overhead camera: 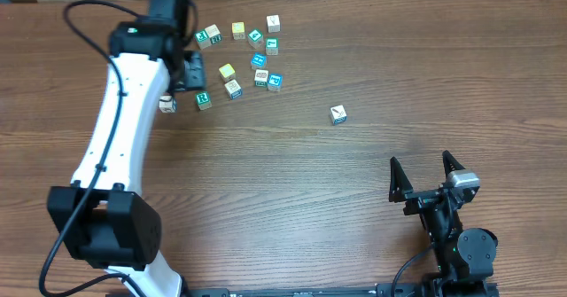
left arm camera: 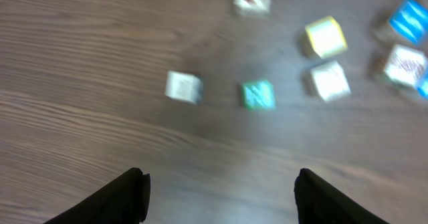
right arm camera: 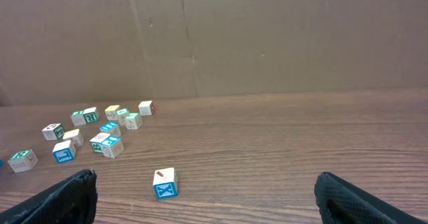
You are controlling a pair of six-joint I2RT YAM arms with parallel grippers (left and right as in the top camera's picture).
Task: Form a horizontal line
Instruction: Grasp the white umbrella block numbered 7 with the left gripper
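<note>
Two claws gape wide, empty: left claw [left arm camera: 221,178] near a green letter cube [left arm camera: 258,95]; the right claw [right arm camera: 205,179] view shows a cardboard wall [right arm camera: 267,37].

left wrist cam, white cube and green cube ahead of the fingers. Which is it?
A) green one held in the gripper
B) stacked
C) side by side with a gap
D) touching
C: the white cube and the green cube lie side by side with bare table showing between them, and the left gripper is open and empty.

Fingers [right arm camera: 67,198] spread wide; cube cluster [right arm camera: 101,141] far-left; lone cube [right arm camera: 164,183] nearer.
</note>
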